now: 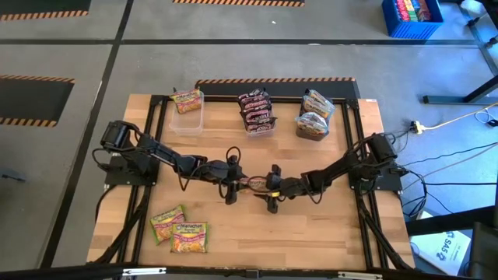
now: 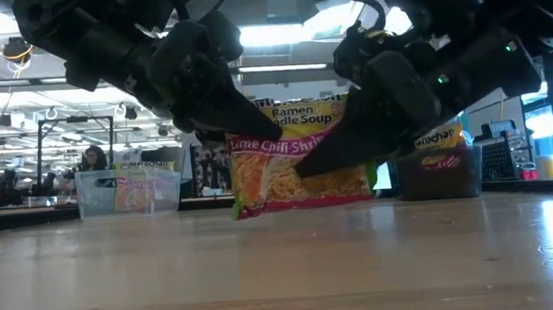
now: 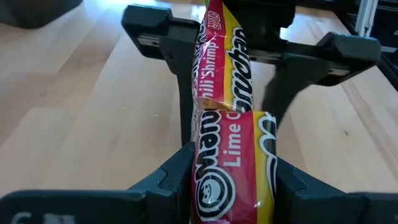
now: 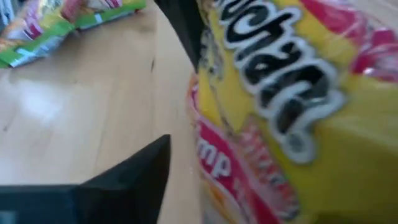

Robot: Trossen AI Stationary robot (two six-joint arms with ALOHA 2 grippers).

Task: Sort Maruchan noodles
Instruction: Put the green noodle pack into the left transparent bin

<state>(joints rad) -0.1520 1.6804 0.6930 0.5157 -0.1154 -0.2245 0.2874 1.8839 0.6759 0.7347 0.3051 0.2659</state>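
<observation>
A yellow-and-red Lime Chili Shrimp noodle packet [image 2: 303, 168] stands on edge at the table's middle [image 1: 253, 184], its lower edge [image 2: 301, 205] on the wood. My left gripper [image 1: 231, 185] comes from the left and is shut on the packet's left end. My right gripper [image 1: 273, 189] comes from the right and is open. Its two fingers [image 3: 179, 74] stand on either side of the packet's right end. In the left wrist view the packet [image 3: 224, 68] looks bent or doubled; one packet or two, I cannot tell. My left gripper pinches the packet's left end [image 3: 230, 186] between its two fingers [image 3: 177, 171], one on each flat face. The fingers slant down from the table's left [image 2: 243, 118]. The packet stands upright with its lower edge on the table. My right gripper straddles the packet's right end [image 3: 227, 56]; one finger [image 3: 287, 81] stands clear of it, and whether the other touches I cannot tell.
Two yellow-green packets [image 1: 167, 224] [image 1: 189, 237] lie at the near left. Along the far side stand a clear tub [image 1: 187, 113] with a yellow-green packet, a clear tub [image 1: 257, 113] with dark maroon packets and a dark tub [image 1: 315, 120] with several packets.
</observation>
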